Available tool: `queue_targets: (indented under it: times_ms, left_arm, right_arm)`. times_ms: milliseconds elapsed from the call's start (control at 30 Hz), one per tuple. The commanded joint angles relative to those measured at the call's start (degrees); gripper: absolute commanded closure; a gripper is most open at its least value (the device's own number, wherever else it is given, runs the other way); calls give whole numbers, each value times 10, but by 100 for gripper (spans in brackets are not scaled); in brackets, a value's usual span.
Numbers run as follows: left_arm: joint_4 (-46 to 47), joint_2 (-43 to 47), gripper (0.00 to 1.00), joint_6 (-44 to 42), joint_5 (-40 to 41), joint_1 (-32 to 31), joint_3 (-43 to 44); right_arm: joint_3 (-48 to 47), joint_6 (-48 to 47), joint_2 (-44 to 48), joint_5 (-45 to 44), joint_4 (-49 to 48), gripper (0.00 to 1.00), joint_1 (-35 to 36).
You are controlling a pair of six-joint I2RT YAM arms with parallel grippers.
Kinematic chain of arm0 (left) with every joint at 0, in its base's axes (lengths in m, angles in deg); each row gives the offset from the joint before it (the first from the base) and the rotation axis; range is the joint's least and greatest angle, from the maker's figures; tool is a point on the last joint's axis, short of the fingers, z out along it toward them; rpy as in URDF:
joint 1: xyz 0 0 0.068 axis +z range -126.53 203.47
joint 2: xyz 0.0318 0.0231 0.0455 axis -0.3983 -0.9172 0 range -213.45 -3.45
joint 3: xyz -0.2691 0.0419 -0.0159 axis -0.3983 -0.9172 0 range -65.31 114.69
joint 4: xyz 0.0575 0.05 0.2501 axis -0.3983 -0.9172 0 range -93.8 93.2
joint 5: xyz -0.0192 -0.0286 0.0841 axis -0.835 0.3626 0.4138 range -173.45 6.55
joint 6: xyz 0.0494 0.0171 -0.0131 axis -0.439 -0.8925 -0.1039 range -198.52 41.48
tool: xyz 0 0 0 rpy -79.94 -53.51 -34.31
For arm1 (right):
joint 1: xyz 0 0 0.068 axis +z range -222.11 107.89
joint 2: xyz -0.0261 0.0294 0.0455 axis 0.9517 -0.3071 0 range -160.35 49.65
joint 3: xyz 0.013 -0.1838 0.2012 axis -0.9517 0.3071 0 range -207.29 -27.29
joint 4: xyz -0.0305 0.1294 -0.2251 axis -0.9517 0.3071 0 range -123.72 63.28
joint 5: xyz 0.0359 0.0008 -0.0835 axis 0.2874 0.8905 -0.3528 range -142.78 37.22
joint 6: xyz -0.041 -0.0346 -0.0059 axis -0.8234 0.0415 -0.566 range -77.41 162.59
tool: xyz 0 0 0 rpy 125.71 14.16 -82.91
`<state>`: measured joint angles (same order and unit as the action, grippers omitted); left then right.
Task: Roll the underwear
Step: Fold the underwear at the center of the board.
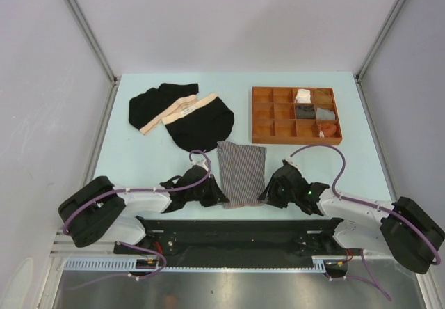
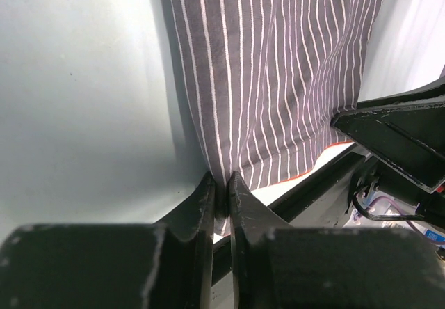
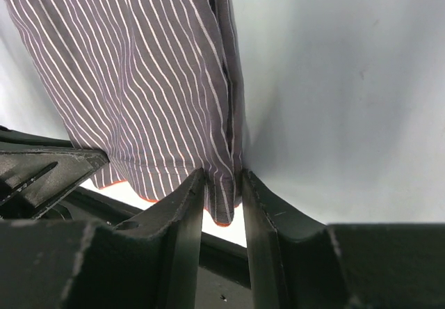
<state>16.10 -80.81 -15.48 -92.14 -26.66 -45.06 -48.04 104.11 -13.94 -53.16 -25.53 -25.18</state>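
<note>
Left gripper (image 2: 221, 181): jaws drawn almost together, pinching the near-left corner of the boxer (image 2: 278, 79); a thin fold of cloth sits between the fingertips.

Right gripper (image 3: 223, 184): jaws a little wider, still part open around the near-right corner of the same boxer; the hem fills the gap between the fingers.

Boxer: grey with white pin-stripes, lying flat on the table (image 1: 139, 163). It stretches straight away from both grippers, with its near edge spanning the space between them. A line of orange shows along the near hem. Each gripper is low, at table level, and faces the other across the cloth.

Briefs, first (image 1: 156, 104): black with a beige waistband, beyond the left gripper and off to its left, well apart from it.

Briefs, second (image 1: 201, 124): black with a beige waistband, overlapping the first, just beyond the boxer's far-left corner.

Tray (image 1: 295, 140): brown, compartmented, beyond the right gripper. Small cloth bundles sit in its right-hand compartments.
</note>
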Motion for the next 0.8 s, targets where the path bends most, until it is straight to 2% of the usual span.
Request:
queue_targets:
  times_ms: [0, 67, 167, 600, 767]
  left_arm:
    - [-46, -7, 88, -1, 22, -6, -19]
    - [-49, -6, 89, -1, 24, -6, -17]
    - [-57, -2, 100, -3, 30, -6, -15]
    - [-90, 19, 100, -13, 51, -6, -13]
    - [-93, 17, 100, -16, 51, -6, -10]
  right_arm:
    - [18, 2, -15, -2, 32, 66, 5]
    - [17, 4, -15, -1, 33, 64, 7]
    - [18, 8, -10, -1, 36, 61, 10]
    - [31, 23, 11, -5, 44, 59, 11]
    - [33, 20, -9, -2, 26, 64, 11]
